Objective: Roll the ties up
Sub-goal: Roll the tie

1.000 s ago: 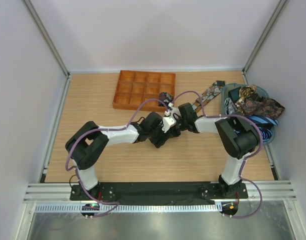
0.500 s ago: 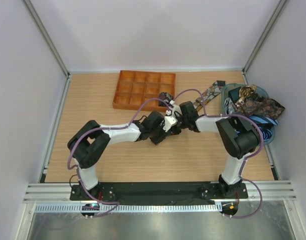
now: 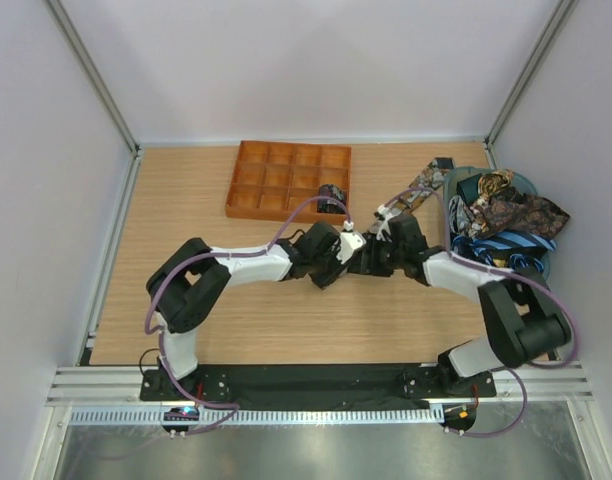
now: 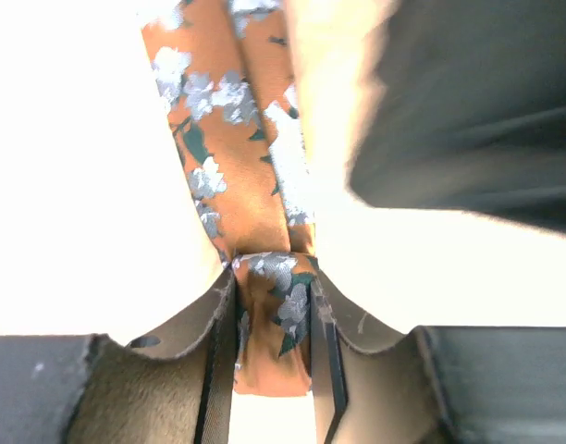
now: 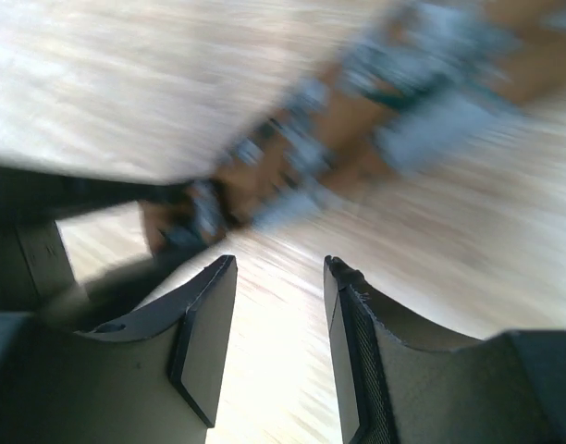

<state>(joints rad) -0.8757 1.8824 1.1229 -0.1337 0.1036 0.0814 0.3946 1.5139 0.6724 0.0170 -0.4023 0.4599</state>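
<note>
Brown-orange paisley necktie (image 4: pixel 255 185) with pale grey-blue flowers lies on the light wooden table (image 3: pixel 186 200), near the middle, stretching toward 2 o'clock to a blue-green bin (image 3: pixel 470 184) heaped with more patterned and striped ties (image 3: pixel 506 212). Left gripper (image 4: pixel 272 310) pinches the necktie's near end, fabric bunched between its dark fingers. Right gripper (image 5: pixel 278 277), just at its 3 o'clock side, is spread with nothing between its fingers; its blurred view shows what seems to be the same necktie just ahead. At 11 o'clock from both, an orange gridded tray (image 3: pixel 256 185) holds one small rolled coil (image 3: pixel 332 192) in its near right corner compartment.
</note>
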